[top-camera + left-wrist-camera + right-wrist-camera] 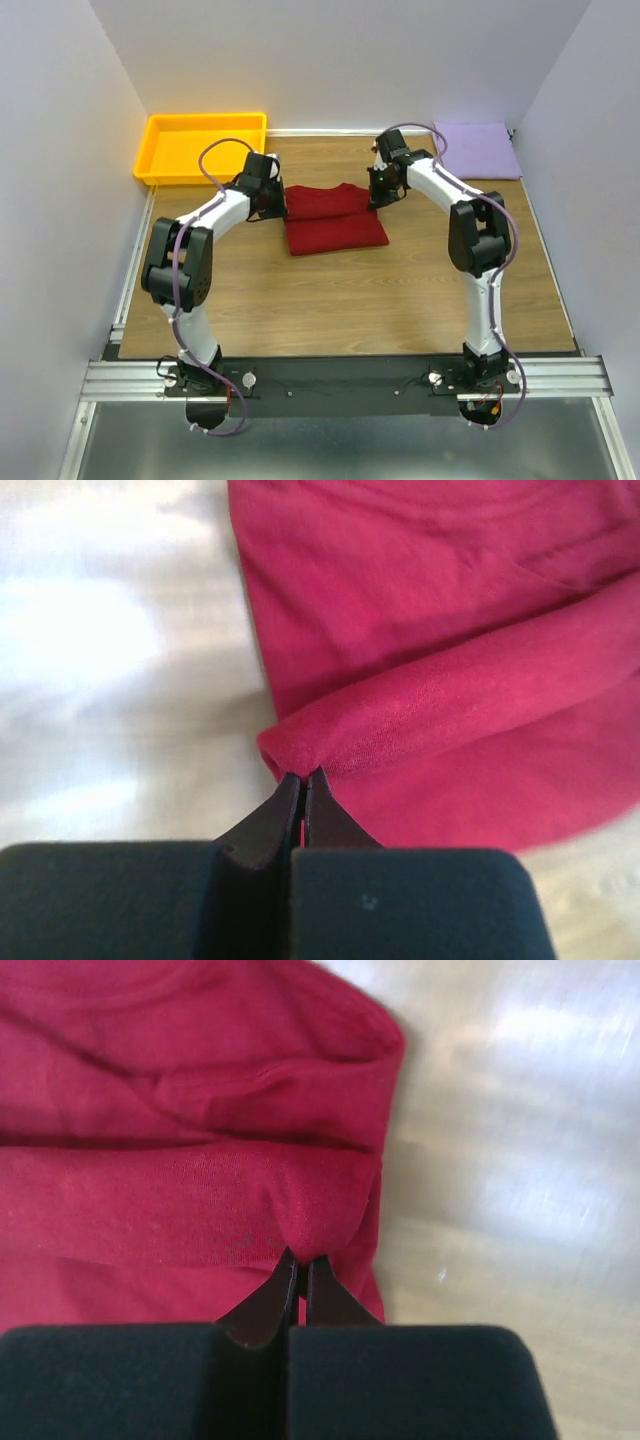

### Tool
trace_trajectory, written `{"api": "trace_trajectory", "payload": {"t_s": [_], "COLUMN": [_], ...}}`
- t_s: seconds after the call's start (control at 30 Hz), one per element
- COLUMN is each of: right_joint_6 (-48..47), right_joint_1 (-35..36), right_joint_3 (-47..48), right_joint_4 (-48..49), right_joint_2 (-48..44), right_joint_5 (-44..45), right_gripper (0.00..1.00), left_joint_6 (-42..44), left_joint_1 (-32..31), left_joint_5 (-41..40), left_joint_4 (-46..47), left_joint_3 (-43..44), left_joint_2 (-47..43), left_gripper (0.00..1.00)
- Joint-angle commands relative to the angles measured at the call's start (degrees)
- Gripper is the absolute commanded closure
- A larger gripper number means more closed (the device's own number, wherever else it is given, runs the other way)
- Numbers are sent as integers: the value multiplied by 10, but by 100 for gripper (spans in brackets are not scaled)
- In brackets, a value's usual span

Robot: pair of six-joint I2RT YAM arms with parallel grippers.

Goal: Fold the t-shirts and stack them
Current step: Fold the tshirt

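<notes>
**Item 1: red t-shirt** [335, 220]. Plain, deep red, partly folded. It lies on the bench [350, 300] in the middle of the far half, between the two arms. A rolled fold of cloth runs across it from its left side to its right side and stands raised above the flat layer beneath. The nearer part lies as a smooth rectangle.

**Item 2: lavender t-shirt** [477, 150]. Plain, pale purple, folded into a flat rectangle. It sits at the far right corner of the bench, well apart from the red t-shirt.

**Item 3: tray** [160, 150]. Rigid, yellow-orange, rectangular. It sits at the far left corner of the bench, near the left arm's wrist but not touching it.

**Item 4: left tool** [303, 775]. The dark fingers [268, 825] are pressed together and clamped on the left end of the red t-shirt's rolled fold. The cloth bunches to a point at the tips.

**Item 5: right tool** [302, 1258]. The fingers are pressed together and clamped on the right end of the same fold. A small peak of red cloth is pinched at the tips, just inside the shirt's right edge.
</notes>
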Motion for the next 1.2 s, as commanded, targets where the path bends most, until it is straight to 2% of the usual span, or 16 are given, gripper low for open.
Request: {"api": "trace_trajectory", "payload": {"t_s": [0.0,0.23,0.33,0.47,0.57,0.8,0.9,1.03,1.13,1.17], "right_joint_6": [-7,7,17,31,49,78,72,70,65,62], "right_joint_1": [-2,-1,7,37,64,110,114,113,111,108], "right_joint_3": [-91,-270,-337,-484,-569,-680,-685,-612,-499,-435], "right_joint_4": [8,-3,-17,-43,-69,-137,-157,-170,-184,-186], "right_joint_2": [-139,-314,-388,-476,-543,-646,-657,-633,-573,-555], "right_joint_5": [-29,-116,-156,-181,-191,-248,-263,-220,-146,-140], "right_gripper": [99,99,99,99,99,99,99,99,99,99], "left_joint_6": [11,-8,-40,-100,-142,-243,-279,-308,-268,-247], "left_joint_1": [-14,-83,-117,-195,-223,-343,-365,-363,-321,-296], "left_joint_5": [7,34,45,62,86,134,137,108,74,70], "left_joint_4": [-39,-111,-140,-176,-196,-238,-244,-228,-223,-226], "left_joint_3": [-48,-165,-227,-295,-333,-398,-410,-375,-302,-280], "left_joint_2": [-114,-270,-318,-426,-489,-582,-613,-646,-615,-585], "left_gripper": [100,100,100,100,100,100,100,100,100,100]}}
